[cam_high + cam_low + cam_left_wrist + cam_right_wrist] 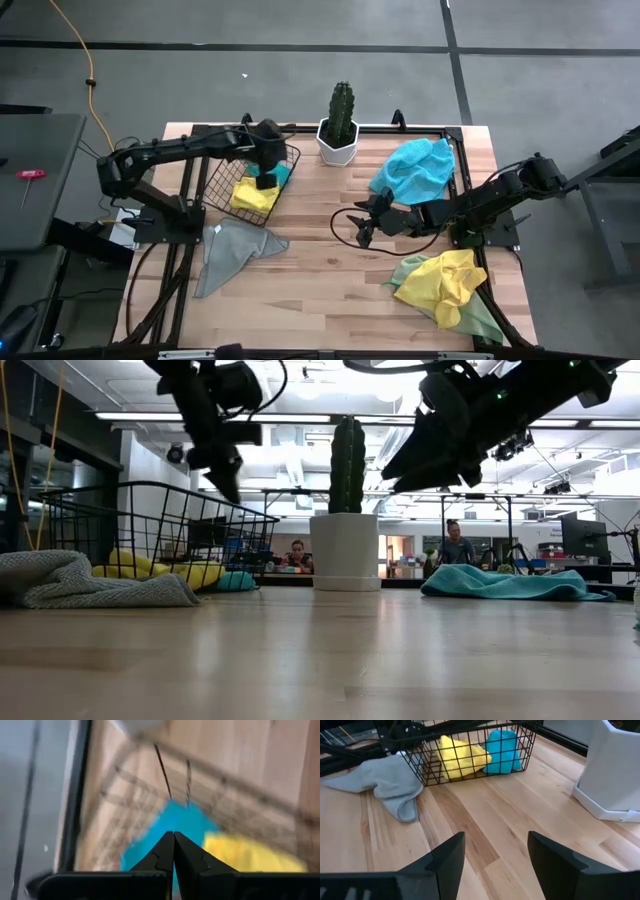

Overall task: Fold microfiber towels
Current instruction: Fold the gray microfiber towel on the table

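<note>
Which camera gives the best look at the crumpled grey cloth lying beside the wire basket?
The high view: the crumpled grey cloth shows whole, spread beside the black wire basket. The right wrist view shows it closer but slanted; the low view shows it only side-on. The left wrist view misses it.

Even, bright overhead light: ceiling strip lights point(300, 415) glare white in the low view, throwing a soft sheen on the wooden table point(320, 660) and leaving both arms as dark silhouettes. High view is sharp with only faint, short shadows, e.g. beside the cactus pot point(338, 145) toward 6 o'clock. Left wrist view is heavily motion-blurred, the wire basket point(165, 780) smeared; right wrist view is crisp on the table, with its own fingers soft up close.
</note>
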